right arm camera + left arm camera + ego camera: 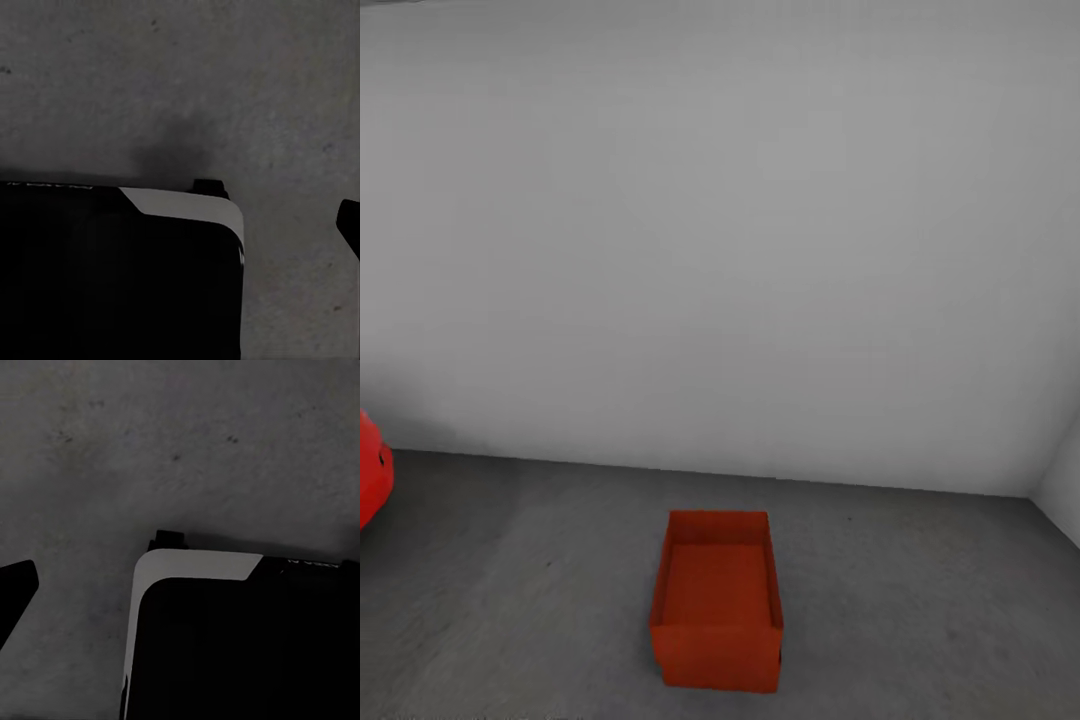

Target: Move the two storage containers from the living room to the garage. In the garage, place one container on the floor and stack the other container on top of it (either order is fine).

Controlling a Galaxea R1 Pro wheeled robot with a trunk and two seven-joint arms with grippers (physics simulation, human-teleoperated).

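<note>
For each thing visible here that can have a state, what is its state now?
storage container: upright on the floor, open top, empty inside, nothing stacked on it.
red car: standing at the left edge, apart from the container.
floor: dark grey concrete, bearing the container.

Mottled dark grey concrete floor, black robot body with a white rounded corner above it, soft shadow beside that corner, dark fingertip at the frame's edge
</note>
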